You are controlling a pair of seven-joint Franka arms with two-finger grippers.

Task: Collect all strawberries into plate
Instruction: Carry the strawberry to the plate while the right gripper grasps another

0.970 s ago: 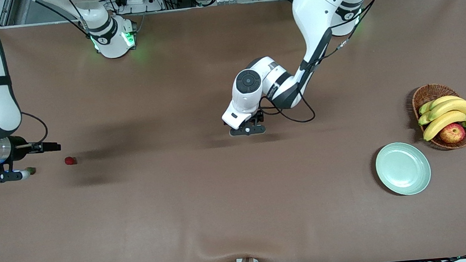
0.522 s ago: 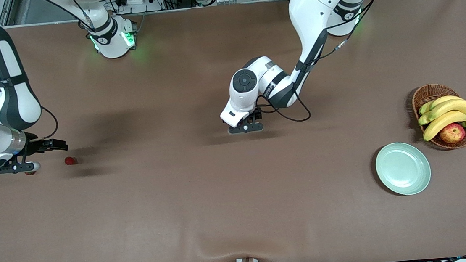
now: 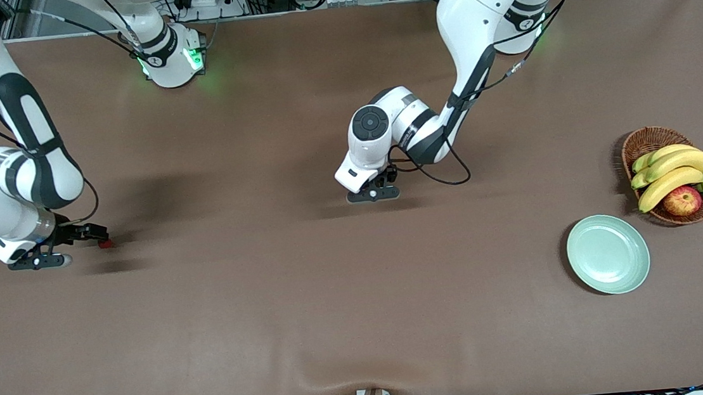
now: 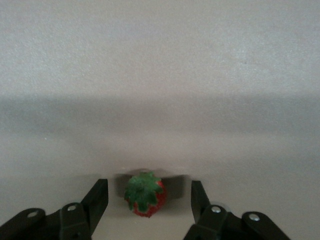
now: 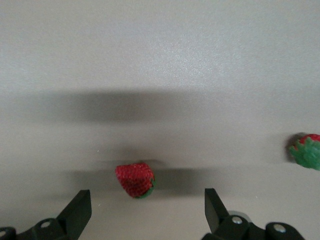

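Left wrist view, strawberry [image 4: 145, 193] between spread fingers [image 4: 97, 199], untouched

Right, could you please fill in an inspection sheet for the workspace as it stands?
Surface: brown cloth-covered table, rippled at its near edge.
Job's things: first strawberry between the left gripper's open fingers, gaps either side; second strawberry between the right gripper's; third strawberry beside it, away from the left arm; plate holds nothing.
Clutter: wicker basket with bananas and an apple, beside the plate.
Grippers: left gripper low over the table's middle, open; right gripper low at the right arm's end, open.
Cables: black loops at both wrists.
Surroundings: equipment along the robots' edge.
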